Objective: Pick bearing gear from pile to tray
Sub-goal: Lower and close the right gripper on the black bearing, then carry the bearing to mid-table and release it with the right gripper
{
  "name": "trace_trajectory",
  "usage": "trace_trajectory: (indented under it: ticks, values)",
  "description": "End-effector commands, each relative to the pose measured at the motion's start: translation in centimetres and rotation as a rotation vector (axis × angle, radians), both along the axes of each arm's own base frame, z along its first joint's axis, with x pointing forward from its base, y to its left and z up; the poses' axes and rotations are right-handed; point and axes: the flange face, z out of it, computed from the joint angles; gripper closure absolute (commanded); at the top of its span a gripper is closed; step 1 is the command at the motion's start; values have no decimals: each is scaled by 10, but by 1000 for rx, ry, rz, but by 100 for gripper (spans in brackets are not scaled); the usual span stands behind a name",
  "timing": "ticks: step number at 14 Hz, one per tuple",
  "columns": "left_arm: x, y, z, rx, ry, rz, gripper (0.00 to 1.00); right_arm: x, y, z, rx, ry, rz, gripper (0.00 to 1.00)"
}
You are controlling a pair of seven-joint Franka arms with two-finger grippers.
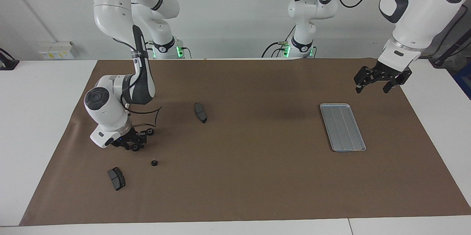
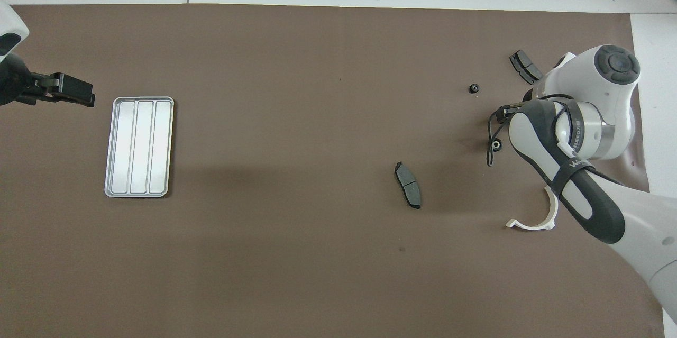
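At the right arm's end of the table the pile lies scattered. My right gripper [image 1: 134, 144] is down on the brown mat there, closing on a small black bearing gear [image 1: 135, 148]; the arm hides that gear in the overhead view. A second gear [image 1: 154, 162] [image 2: 474, 88] lies farther from the robots, and a third [image 1: 150, 131] [image 2: 496, 143] nearer to them. The silver ridged tray [image 1: 342, 127] [image 2: 139, 146] sits empty at the left arm's end. My left gripper [image 1: 372, 87] [image 2: 79, 96] hangs open in the air beside the tray and waits.
One dark brake pad [image 1: 200, 112] [image 2: 408, 185] lies toward the table's middle, another [image 1: 116, 178] [image 2: 523, 66] farther from the robots than the pile. A white half-ring bracket [image 2: 539, 216] lies by the right arm. The brown mat [image 1: 257, 176] covers the table.
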Motion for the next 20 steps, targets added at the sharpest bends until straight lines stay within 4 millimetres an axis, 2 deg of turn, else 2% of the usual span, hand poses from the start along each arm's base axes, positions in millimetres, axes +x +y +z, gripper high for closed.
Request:
trace_trajectory:
  ticks: [1,2,3,6,7,9,11,14,16,20]
  values:
    - [-9,2,2,-6,-3,-9,0,-6,-4,-6,6,0,13,71]
    - [-9,3,2,-6,-3,-7,0,-6,-5,-6,6,2,8,93]
    - [-9,3,2,-6,-3,-7,0,-6,-4,-5,6,2,5,100]
    - [-9,3,2,-6,-3,-7,0,-2,-3,3,6,-3,3,100]
    - [-9,3,2,-6,-3,-7,0,0,-1,13,6,-11,-18,100]
    - [-9,3,2,-6,-3,-9,0,4,4,49,9,-12,-83,100]
    - [-9,4,2,-6,-3,-7,0,4,29,85,25,-27,-141,100]
    - [-9,4,2,-6,-3,-7,0,1,83,126,53,-14,-211,100]
    - [-9,4,2,-6,-3,-7,0,-1,134,148,71,-11,-260,100]
    - [-9,4,2,-6,-1,-6,0,-18,244,150,110,-65,-377,100]
